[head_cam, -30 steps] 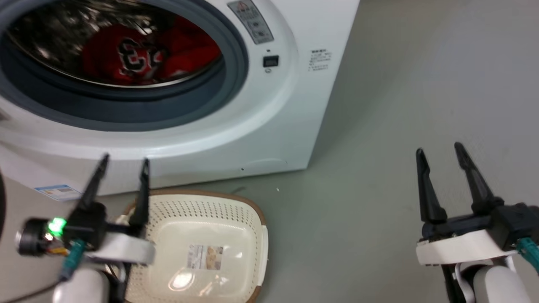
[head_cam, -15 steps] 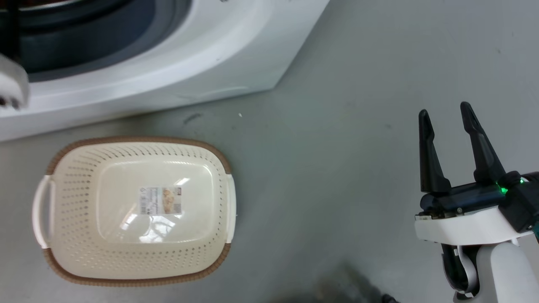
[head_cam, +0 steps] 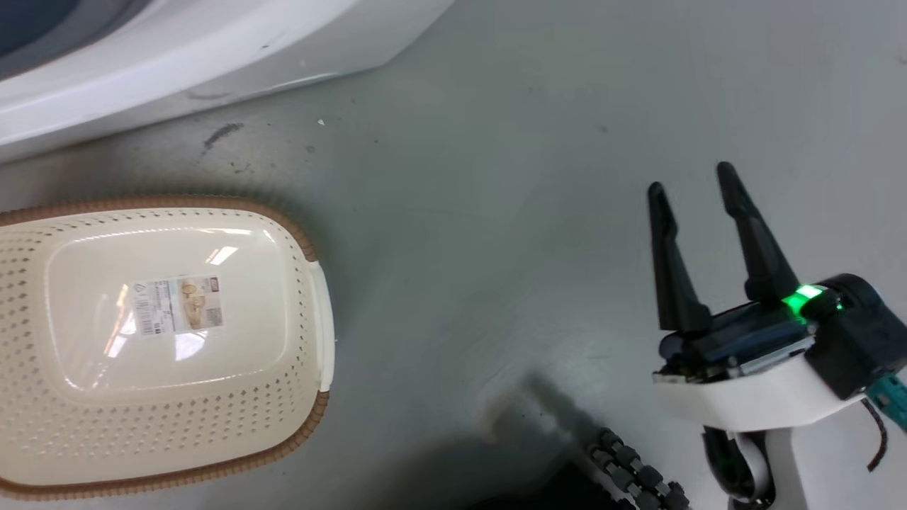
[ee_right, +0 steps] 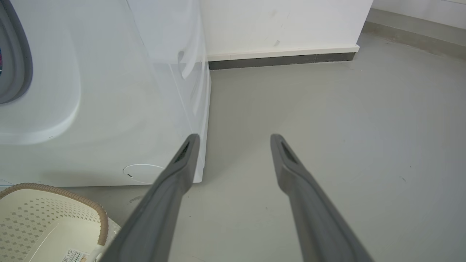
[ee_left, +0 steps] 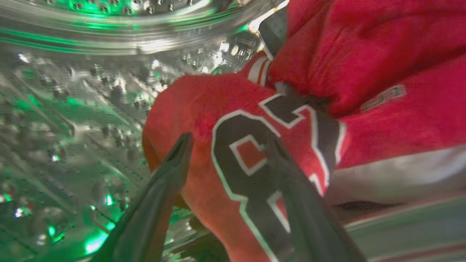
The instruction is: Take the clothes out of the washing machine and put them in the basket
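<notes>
1. The left tool [ee_left: 229, 140] is inside the steel drum [ee_left: 72, 109] of the washing machine [ee_right: 109, 91]. Its two dark fingers are spread apart with nothing clamped between them.
2. The clothes lie in the drum. The red jersey [ee_left: 182, 102] bulges up directly ahead of the left tool.
3. One fingertip sits at the jersey's left edge and the other over its black, white-edged number [ee_left: 240, 171]. Whether either finger touches the cloth cannot be told.
4. A second red garment [ee_left: 364, 43] with white trim is heaped against the far right side of the jersey and overlaps it.
5. Green light glints off the perforated wall of the drum around the clothes.
6. In the head view the right tool [head_cam: 689, 178] hangs over the bare grey floor [head_cam: 496, 212]. Its fingers are apart and hold nothing, and a green lamp [head_cam: 801, 297] glows at its wrist.
7. The basket [head_cam: 212, 425] stands on the floor just in front of the washing machine's lower edge, well apart from the right tool. A paper label [head_cam: 177, 304] is stuck to its bottom.
8. In the right wrist view the right tool's fingers point past the front right corner of the washing machine.
9. In that view the basket's brown rim curves through the lower left corner, and a white wall [ee_right: 276, 25] with a dark skirting [ee_right: 280, 60] closes off the floor behind.
</notes>
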Robot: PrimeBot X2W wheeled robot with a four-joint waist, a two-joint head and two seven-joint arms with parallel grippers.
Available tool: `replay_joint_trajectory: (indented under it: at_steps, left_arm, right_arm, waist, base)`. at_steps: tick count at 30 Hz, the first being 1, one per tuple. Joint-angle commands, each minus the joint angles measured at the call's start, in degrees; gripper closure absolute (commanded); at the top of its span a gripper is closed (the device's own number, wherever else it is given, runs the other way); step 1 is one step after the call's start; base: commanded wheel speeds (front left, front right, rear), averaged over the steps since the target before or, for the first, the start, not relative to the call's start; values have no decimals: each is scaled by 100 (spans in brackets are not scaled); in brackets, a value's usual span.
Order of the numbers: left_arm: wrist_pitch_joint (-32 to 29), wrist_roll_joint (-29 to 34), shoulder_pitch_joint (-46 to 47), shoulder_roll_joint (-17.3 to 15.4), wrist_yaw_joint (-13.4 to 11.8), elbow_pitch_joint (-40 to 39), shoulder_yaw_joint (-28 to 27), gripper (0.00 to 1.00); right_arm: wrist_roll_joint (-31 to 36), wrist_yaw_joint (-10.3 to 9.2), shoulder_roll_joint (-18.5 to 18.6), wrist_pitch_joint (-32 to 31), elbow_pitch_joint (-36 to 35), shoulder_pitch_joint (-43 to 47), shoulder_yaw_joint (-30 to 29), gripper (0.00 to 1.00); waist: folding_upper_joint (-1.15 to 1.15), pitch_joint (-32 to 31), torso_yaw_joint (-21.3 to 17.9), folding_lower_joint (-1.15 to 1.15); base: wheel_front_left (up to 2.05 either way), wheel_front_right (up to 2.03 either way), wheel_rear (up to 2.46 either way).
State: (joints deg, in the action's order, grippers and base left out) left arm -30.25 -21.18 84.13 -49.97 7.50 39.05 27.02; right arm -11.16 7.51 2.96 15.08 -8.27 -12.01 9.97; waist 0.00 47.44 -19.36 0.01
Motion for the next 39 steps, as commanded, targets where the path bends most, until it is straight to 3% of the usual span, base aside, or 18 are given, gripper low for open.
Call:
replay_joint_trajectory:
  at_steps: [1,4,11,12,13,18,23,31,39]
  left_arm:
    - [-191,-17,157,-76,-11,130,85,0]
    - [-571,-168,423,-167,-10,385,210,0]
    - [-845,-289,669,-190,-13,749,455,0]
    - [-835,-306,686,-194,-13,780,495,68]
    - [-806,-321,698,-207,-13,813,522,100]
    - [-622,-380,707,-207,-13,925,613,100]
    - [-59,-371,729,-106,-12,1015,675,100]
    - [1215,-411,504,344,-16,1285,737,100]
    - [2732,-785,-433,1003,-13,1655,683,100]
  right_arm:
    - [-9,-4,-13,13,-66,-108,102,0]
    - [-55,-5,-12,14,-160,-107,296,0]
    - [-233,-5,-12,14,-135,-17,361,0]
    - [-238,-4,-12,14,-131,-22,368,0]
    - [-239,-4,-12,13,-122,-33,375,0]
    - [-256,-5,-12,14,-100,-85,350,0]
    - [-241,-4,-12,13,-57,-126,268,0]
    - [-66,-5,-10,13,63,-136,39,0]
    - [185,-5,-8,13,277,-4,-229,0]
  waist:
    - [0,149,-112,-1]
    - [0,234,-201,-1]
    - [0,359,-248,-1]
    - [0,371,-247,-1]
    - [0,377,-248,-1]
    - [0,368,-235,-1]
    - [0,237,-160,-1]
    - [0,-263,98,-1]
    - [0,-1159,469,-1]
  base:
    - [0,0,0]
    - [0,0,0]
    - [0,0,0]
    - [0,0,0]
    - [0,0,0]
    - [0,0,0]
    - [0,0,0]
    - [0,0,0]
    - [0,0,0]
